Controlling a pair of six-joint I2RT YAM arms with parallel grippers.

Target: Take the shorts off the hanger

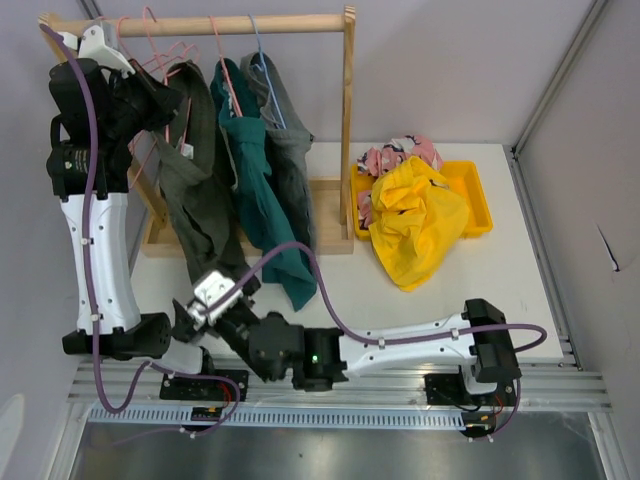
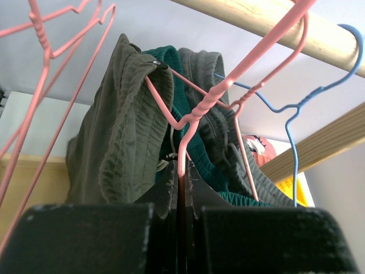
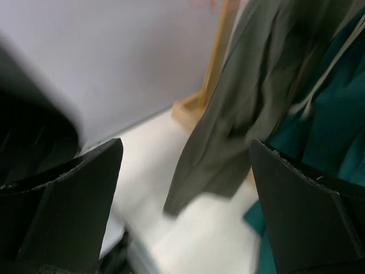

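Observation:
Three shorts hang from hangers on a wooden rack rod: olive green shorts, teal shorts and grey shorts. Yellow shorts and pink patterned shorts lie in a yellow bin. My left gripper is raised by the rack. In the left wrist view it is shut on the pink hanger wire that carries the olive shorts. My right gripper is open and empty, low in front of the olive shorts' hem, with the teal shorts to its right.
Two empty pink hangers hang at the rod's left end. A blue hanger carries the grey shorts. The rack's wooden base and upright post stand between the hanging clothes and the bin. Grey walls close in at left and right.

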